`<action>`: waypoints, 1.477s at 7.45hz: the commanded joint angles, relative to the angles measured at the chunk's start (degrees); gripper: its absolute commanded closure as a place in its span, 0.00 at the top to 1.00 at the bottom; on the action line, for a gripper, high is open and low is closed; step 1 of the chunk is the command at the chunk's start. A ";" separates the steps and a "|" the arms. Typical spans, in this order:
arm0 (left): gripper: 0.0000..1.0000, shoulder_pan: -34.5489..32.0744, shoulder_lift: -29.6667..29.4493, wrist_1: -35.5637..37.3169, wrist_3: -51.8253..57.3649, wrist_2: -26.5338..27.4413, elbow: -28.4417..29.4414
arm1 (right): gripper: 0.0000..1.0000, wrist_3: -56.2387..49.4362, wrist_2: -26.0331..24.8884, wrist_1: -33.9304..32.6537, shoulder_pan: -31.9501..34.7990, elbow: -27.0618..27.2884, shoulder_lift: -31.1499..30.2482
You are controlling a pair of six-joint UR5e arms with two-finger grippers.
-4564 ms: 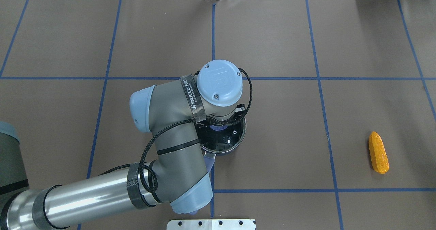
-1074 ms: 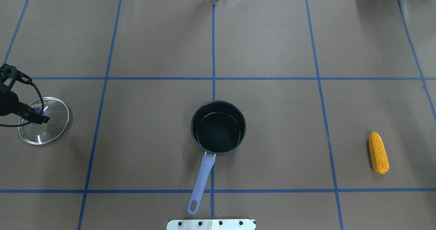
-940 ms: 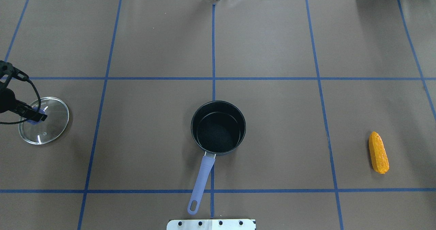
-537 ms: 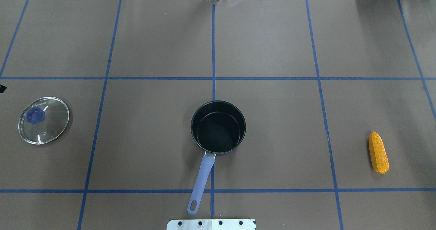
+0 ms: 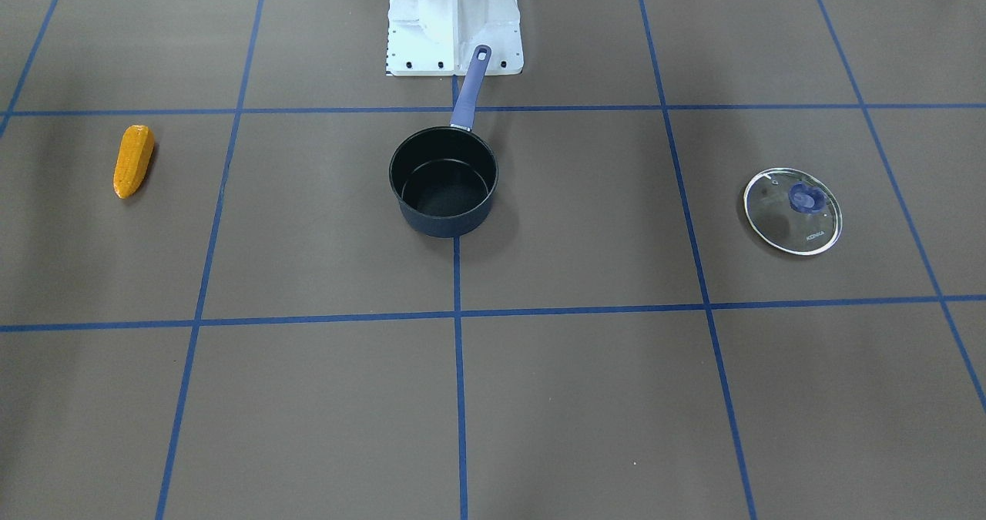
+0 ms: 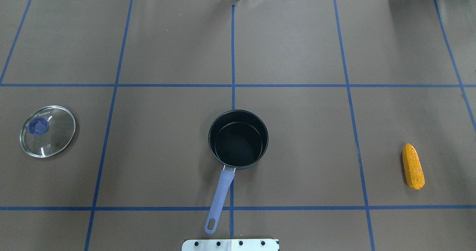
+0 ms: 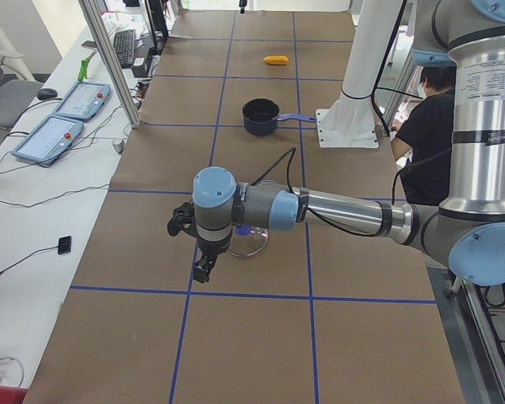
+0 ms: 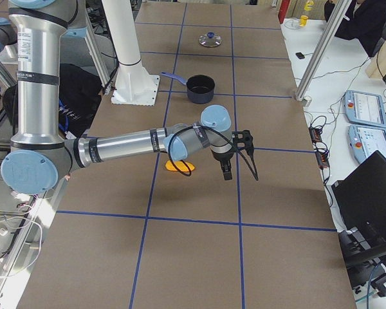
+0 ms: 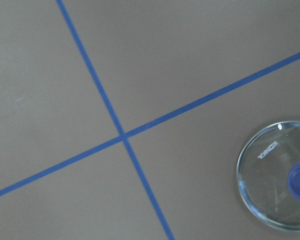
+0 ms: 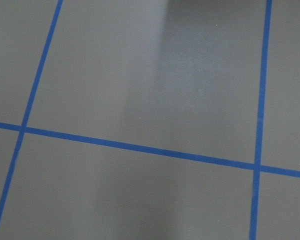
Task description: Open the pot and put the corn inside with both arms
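Currently the orange corn (image 6: pixel 413 166) lies on the brown desk (image 6: pixel 297 39) far to my right of the open black pot (image 6: pixel 238 139), the glass lid (image 6: pixel 47 131) far to my left, my right arm (image 8: pixel 122 147) hovering by the corn, my left arm (image 7: pixel 345 212) by the lid, and I cannot tell how wide either's jaws stand.

Holds grey-silver left arm with light-blue joint caps (image 7: pixel 345 215) stretched out level, wrist turned down, black two-finger left gripper (image 7: pixel 200 271) pointing downward in the air. Same for grey-silver right arm (image 8: pixel 122 147): forearm level, black two-finger right gripper (image 8: pixel 226 174) hanging downward. Cannot tell finger spacing on either.
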 commanded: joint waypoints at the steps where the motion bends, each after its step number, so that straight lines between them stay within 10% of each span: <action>1: 0.98 -1.62 0.74 -0.65 0.66 -3.13 0.73 | 1.00 12.08 -6.05 0.95 -8.28 7.51 -4.31; 4: 0.98 -1.62 0.65 -0.74 0.57 -3.22 0.38 | 1.00 31.51 -21.41 22.28 -25.66 8.25 -16.52; 8: 0.98 -1.54 0.65 -0.74 0.57 -3.31 0.03 | 1.00 50.78 -49.45 29.85 -55.02 5.90 -20.67; 10: 0.98 -1.54 0.74 -0.74 0.57 -3.31 0.12 | 0.95 52.84 -53.02 31.63 -59.56 4.56 -20.85; 11: 0.98 -1.54 0.74 -0.74 0.57 -3.31 0.12 | 0.76 52.84 -53.20 31.72 -60.35 3.08 -20.77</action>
